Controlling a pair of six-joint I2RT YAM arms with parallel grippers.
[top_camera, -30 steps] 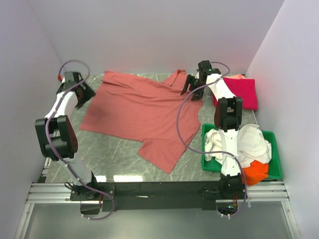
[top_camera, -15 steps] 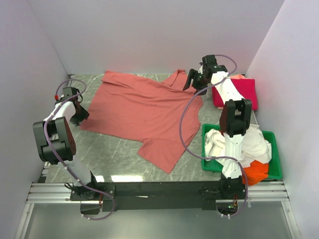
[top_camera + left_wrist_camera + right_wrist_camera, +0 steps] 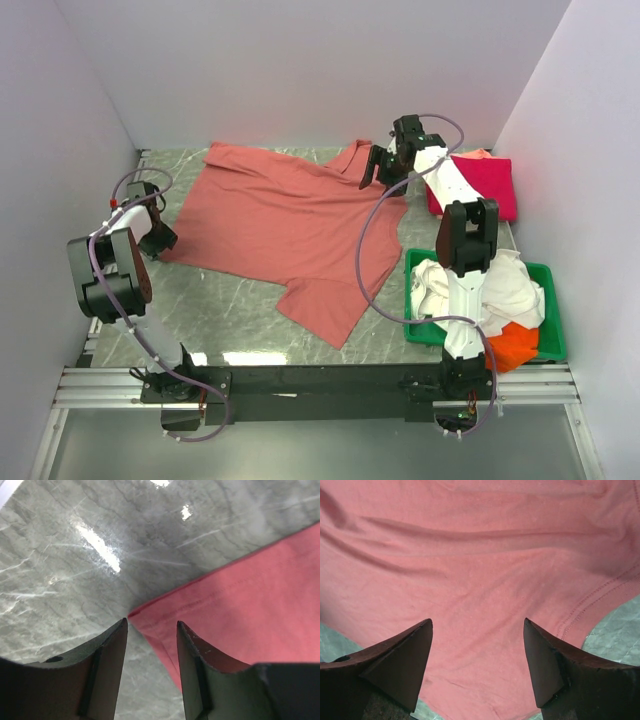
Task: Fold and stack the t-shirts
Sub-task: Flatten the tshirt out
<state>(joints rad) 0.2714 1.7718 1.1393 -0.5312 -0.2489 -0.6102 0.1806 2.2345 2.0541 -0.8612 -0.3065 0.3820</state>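
Observation:
A large salmon-red t-shirt (image 3: 290,220) lies spread flat on the marble table. My left gripper (image 3: 160,238) is open at the shirt's near-left corner. In the left wrist view that corner (image 3: 150,630) lies between my open left gripper (image 3: 151,624) jaws. My right gripper (image 3: 380,170) is open low over the shirt's far-right part. The right wrist view shows wrinkled shirt cloth (image 3: 480,555) and a stitched hem under my open right gripper (image 3: 476,622). A folded crimson-pink t-shirt (image 3: 482,186) lies at the far right. White t-shirts (image 3: 495,285) and an orange one (image 3: 512,345) lie bunched in the tray.
A green plastic tray (image 3: 553,335) stands at the near right beside the right arm's base. White walls close in the table on the left, back and right. Bare marble (image 3: 200,310) shows in front of the shirt. Cables loop off both arms.
My left gripper moved nearer along the shirt's left edge to its near-left corner. My right gripper shifted slightly over the shirt's far-right part. The shirts have not moved.

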